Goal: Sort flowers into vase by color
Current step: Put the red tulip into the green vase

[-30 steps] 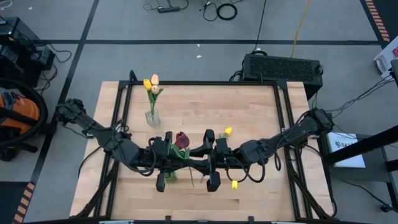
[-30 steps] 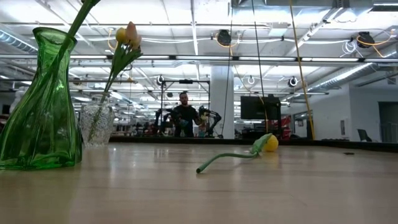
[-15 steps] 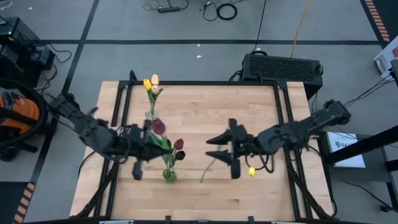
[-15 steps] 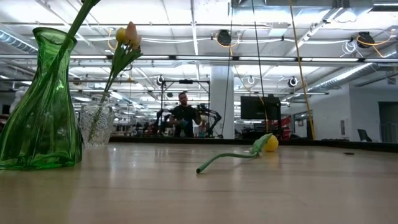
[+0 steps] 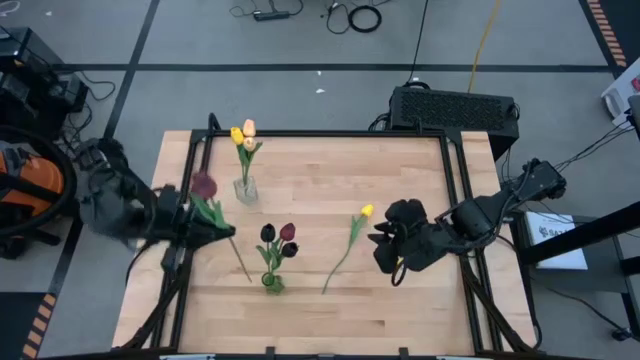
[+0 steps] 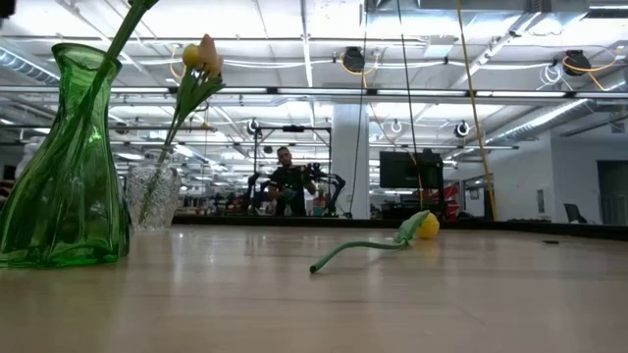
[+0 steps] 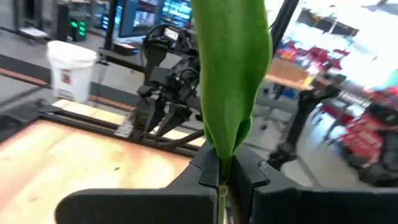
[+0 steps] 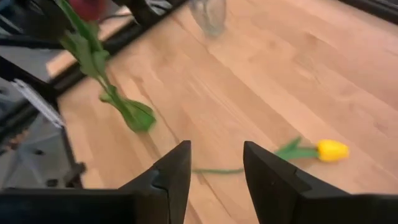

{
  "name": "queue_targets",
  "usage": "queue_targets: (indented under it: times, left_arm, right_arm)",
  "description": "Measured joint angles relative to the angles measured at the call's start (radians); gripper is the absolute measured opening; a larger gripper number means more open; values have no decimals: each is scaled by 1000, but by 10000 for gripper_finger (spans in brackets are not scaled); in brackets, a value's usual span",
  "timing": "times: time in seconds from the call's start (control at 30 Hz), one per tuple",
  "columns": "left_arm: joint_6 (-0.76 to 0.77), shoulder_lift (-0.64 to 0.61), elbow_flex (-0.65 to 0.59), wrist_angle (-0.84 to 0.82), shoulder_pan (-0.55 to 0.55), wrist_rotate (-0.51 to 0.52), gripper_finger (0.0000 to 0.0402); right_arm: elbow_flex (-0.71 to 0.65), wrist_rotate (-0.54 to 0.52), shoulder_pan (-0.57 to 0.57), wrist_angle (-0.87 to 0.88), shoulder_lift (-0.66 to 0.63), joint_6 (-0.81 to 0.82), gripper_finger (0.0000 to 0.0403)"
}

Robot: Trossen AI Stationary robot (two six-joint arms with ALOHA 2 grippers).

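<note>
The left gripper (image 5: 190, 225), clamped tight on the thin stem, holds a maroon tulip (image 5: 204, 186) at the table's left edge. It looks light and floppy, best pinched low on the stem. The right gripper (image 8: 214, 165) stands open and empty near a yellow tulip (image 5: 366, 211) lying mid-table.

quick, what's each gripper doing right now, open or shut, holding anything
Left gripper: shut on the stem of a maroon tulip, held over the table's left side.
Right gripper: open, holding nothing, above the table's right side.
</note>
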State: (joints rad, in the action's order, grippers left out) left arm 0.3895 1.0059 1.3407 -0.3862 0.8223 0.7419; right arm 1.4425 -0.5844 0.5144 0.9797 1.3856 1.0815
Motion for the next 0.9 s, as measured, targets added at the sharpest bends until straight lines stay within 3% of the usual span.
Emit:
queue_targets:
  times: [0.27,0.5,0.9]
  left_arm:
    - [-6,115,0,40,313,481,10]
    - [19,272,-1,39,372,792,10]
    - [96,378,-12,33,304,831,15]
  right_arm:
    - [0,-3,46,70,37,112,127]
    - [0,-19,40,69,100,116,127]
    - [-1,-17,24,36,154,137,127]
